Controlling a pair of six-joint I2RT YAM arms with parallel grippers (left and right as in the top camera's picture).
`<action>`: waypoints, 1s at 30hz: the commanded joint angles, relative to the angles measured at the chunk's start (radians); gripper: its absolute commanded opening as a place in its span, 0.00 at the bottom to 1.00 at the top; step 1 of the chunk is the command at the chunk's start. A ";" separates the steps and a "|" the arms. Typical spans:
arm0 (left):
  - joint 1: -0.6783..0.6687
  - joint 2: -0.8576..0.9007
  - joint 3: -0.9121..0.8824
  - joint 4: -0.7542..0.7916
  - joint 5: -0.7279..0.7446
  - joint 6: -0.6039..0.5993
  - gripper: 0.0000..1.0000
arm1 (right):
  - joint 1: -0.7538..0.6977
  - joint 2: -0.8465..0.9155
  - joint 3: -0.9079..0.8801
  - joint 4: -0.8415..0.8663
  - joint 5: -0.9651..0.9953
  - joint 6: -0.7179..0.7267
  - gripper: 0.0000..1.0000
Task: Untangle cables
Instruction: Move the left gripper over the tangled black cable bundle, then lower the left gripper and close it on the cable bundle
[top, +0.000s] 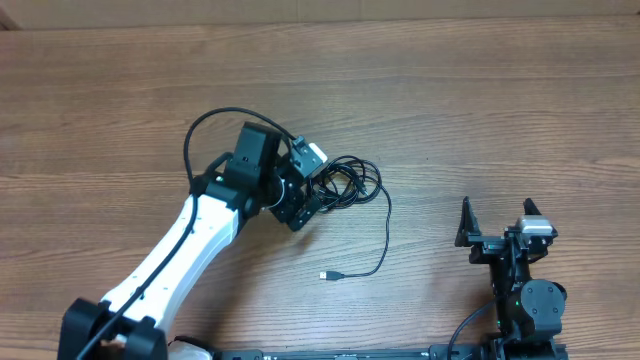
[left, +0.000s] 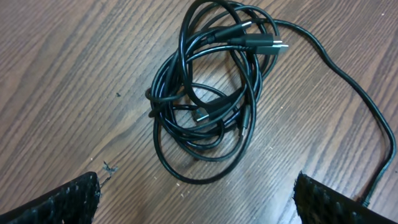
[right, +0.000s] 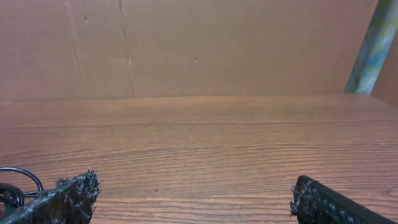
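L gripper (left: 199, 204) spread wide over cables (left: 208, 106) mid-frame; R gripper (top: 497, 222) wide too, empty. Pinch one outer loop, not knot ctr.

No text, label or number is legible — anywhere.
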 joint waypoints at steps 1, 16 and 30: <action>-0.006 0.082 0.085 -0.014 -0.002 0.030 1.00 | -0.003 -0.008 -0.004 0.004 -0.005 -0.002 1.00; -0.006 0.333 0.295 -0.119 -0.010 0.107 0.99 | -0.003 -0.008 -0.004 0.004 -0.006 -0.002 1.00; -0.006 0.331 0.295 -0.204 -0.046 0.240 0.99 | -0.003 -0.008 -0.004 0.004 -0.005 -0.002 1.00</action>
